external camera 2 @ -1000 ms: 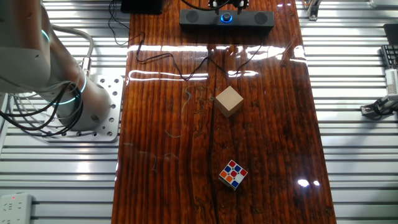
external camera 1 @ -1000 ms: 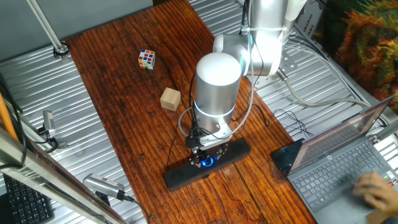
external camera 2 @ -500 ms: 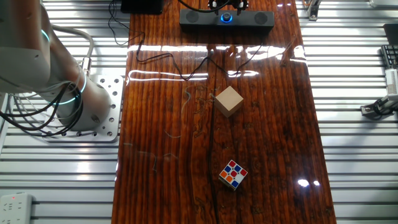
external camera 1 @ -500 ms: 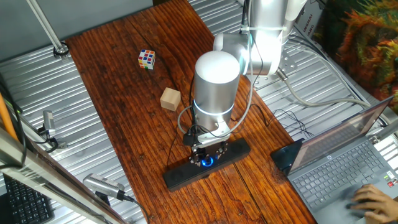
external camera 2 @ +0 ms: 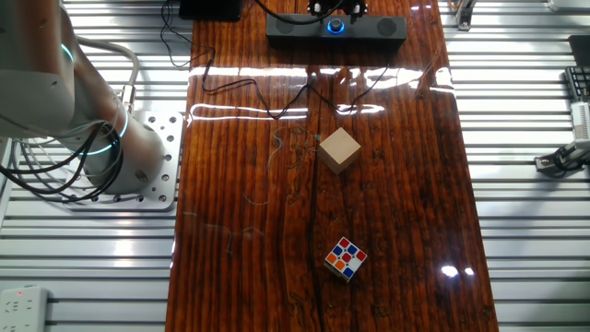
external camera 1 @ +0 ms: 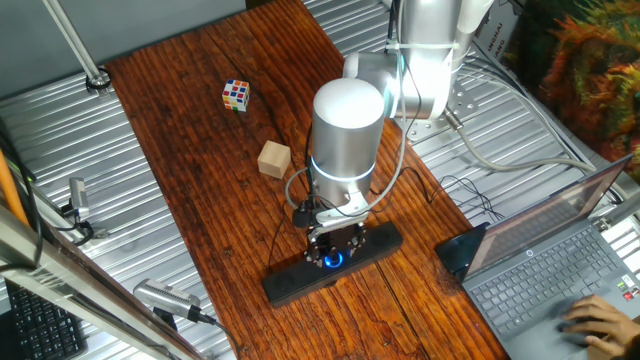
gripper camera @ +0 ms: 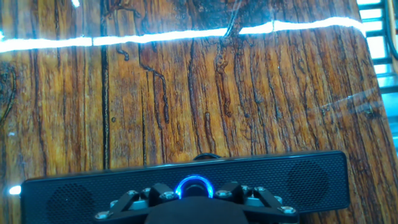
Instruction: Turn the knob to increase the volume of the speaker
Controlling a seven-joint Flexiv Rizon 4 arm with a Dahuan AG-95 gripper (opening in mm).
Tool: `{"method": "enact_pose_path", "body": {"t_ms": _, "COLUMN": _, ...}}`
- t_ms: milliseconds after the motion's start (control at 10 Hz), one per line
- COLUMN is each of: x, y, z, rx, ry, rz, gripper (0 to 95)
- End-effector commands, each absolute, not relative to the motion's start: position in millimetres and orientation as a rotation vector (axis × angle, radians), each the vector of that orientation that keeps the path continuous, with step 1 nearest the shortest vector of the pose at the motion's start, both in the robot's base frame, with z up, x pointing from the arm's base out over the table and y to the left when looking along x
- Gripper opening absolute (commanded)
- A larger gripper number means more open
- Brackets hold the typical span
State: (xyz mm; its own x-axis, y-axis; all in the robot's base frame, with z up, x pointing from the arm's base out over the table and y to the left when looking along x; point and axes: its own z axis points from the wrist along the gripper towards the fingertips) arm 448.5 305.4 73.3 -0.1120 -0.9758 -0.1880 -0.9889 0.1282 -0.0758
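The speaker [external camera 1: 287, 284] is a long black bar lying near the table's front edge; it also shows in the other fixed view [external camera 2: 383, 28] and the hand view [gripper camera: 298, 180]. Its knob [external camera 1: 332, 260] glows blue at the middle of the bar, also seen in the other fixed view [external camera 2: 335, 25] and the hand view [gripper camera: 193, 184]. My gripper [external camera 1: 331, 252] points straight down on the knob, with a finger on each side of the blue ring in the hand view [gripper camera: 193, 194]. The jaws are closed on the knob. The gripper hides the lower half of the ring.
A plain wooden cube [external camera 1: 273, 159] and a Rubik's cube [external camera 1: 236, 94] lie farther along the table. An open laptop [external camera 1: 560, 262] with a person's hand [external camera 1: 598, 322] on it stands right of the speaker. Thin black cables [external camera 2: 277, 101] trail across the wood near the robot base [external camera 2: 138, 157].
My wrist has turned a little about its vertical axis while the fingers stay on the knob. The person's hand has shifted on the laptop. The speaker has not moved.
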Motion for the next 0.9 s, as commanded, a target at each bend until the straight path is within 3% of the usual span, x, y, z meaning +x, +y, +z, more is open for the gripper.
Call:
{"method": "enact_pose_path", "body": {"t_ms": 100, "x": 448.5, "y": 305.5, "z": 73.7, "rx": -1.938, "ry": 2.219, "rz": 0.108, "gripper": 57.0}}
{"method": "enact_pose_path", "body": {"t_ms": 900, "x": 448.0, "y": 305.3, "z": 71.3, "rx": -1.884, "ry": 2.26, "rz": 0.126, "gripper": 57.0}}
